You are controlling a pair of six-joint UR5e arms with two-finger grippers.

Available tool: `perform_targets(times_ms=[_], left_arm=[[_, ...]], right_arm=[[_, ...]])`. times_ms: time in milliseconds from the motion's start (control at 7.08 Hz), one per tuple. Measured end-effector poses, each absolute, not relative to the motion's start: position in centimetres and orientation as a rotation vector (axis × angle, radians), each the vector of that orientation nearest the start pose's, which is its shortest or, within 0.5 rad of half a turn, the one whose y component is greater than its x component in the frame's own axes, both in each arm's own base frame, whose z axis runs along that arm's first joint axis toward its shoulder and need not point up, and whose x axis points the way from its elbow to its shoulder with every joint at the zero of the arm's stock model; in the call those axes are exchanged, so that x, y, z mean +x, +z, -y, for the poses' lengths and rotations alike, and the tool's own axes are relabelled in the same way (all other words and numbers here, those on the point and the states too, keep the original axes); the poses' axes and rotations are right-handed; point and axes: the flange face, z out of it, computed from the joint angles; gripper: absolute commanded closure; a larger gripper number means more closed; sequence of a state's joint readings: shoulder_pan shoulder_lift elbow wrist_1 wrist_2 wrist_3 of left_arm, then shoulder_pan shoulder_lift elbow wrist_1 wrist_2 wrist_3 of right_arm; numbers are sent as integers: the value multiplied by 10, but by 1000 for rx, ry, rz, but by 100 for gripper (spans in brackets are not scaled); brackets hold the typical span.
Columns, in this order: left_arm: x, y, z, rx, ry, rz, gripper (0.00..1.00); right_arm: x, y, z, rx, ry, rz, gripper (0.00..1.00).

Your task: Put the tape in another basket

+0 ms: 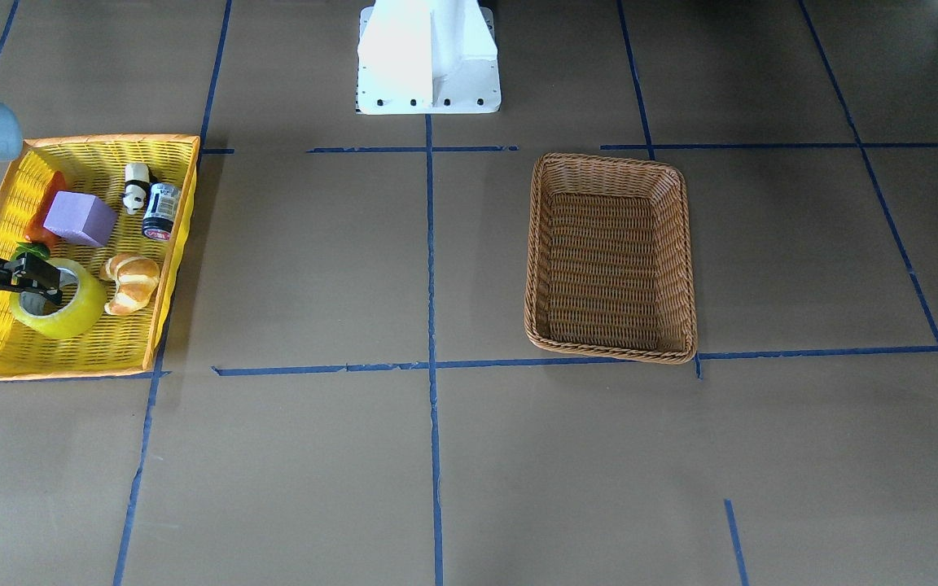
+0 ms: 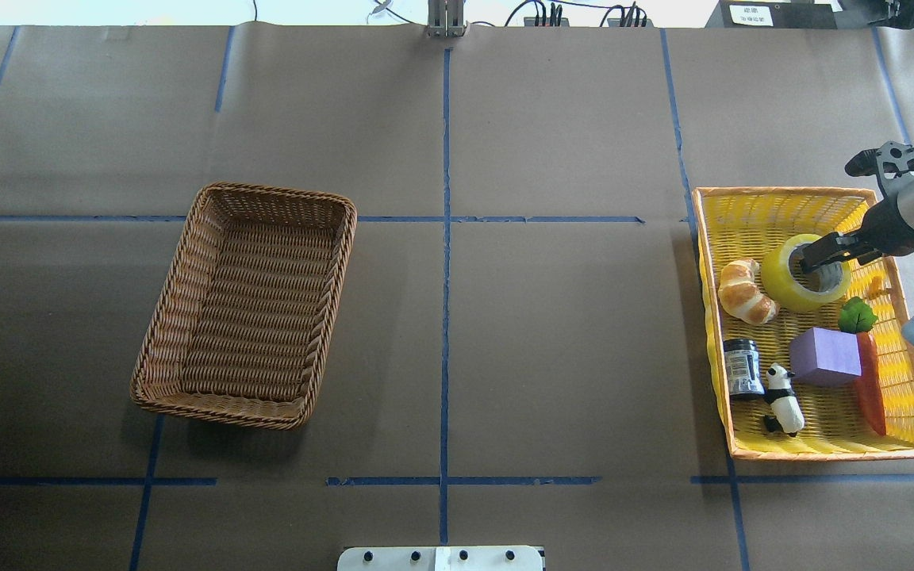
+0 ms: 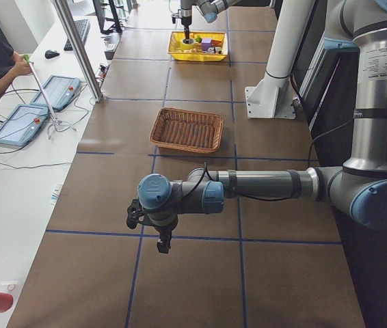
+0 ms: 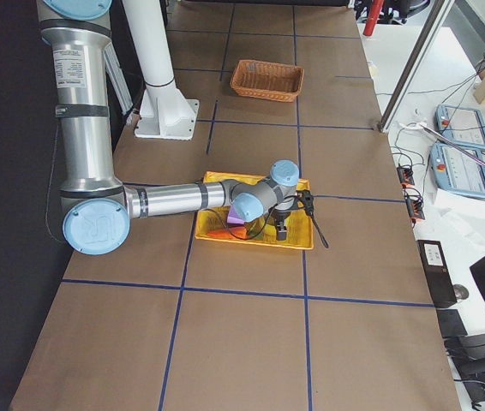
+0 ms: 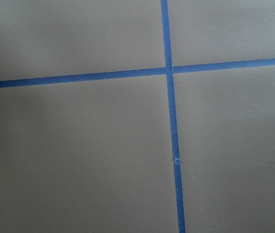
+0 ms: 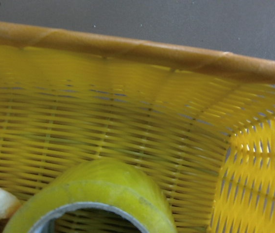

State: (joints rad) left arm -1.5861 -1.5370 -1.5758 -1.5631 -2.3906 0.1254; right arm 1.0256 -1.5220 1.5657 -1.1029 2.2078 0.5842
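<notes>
- The table (image 2: 457, 357) is covered in brown paper marked with blue tape lines.
- The basket (image 2: 251, 309) is seen on the robot's left half of the table, with nothing in it, well apart from the yellow basket (image 2: 782, 192) on the right half.
- The tape (image 2: 778, 277) is found inside the yellow basket, near its far corner and just beside a croissant (image 2: 745, 292). The roll is tipped a little, and its hole is turned mostly upward.
- The right gripper (image 2: 806, 258) is placed at the roll from the outer side, with its tips over the core and the near wall of the roll. That wall is not clamped yet: the fingers are open, though hidden in the wrist view, where only the top of the roll is shown close below.
- The left gripper (image 3: 161, 244) is held over bare table beyond the basket. Its finger state cannot be told.
- The tape is judged to be the right arm's job. Once a grip is confirmed, a lift clear of the yellow rim is called for, then a long carry across the centre line toward the robot's left.
</notes>
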Motion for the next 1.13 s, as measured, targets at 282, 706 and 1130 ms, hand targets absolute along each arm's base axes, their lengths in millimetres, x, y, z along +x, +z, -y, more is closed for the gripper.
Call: perform_targets(times_ms=[282, 706, 1130], left_arm=[[-68, 670, 474, 23, 88, -820, 0], [-68, 669, 474, 24, 86, -821, 0], [-68, 666, 476, 22, 70, -821, 0]], right_arm=[[-218, 593, 499, 82, -128, 786, 69], [-217, 593, 499, 91, -138, 781, 99], [-211, 582, 500, 134, -156, 772, 100]])
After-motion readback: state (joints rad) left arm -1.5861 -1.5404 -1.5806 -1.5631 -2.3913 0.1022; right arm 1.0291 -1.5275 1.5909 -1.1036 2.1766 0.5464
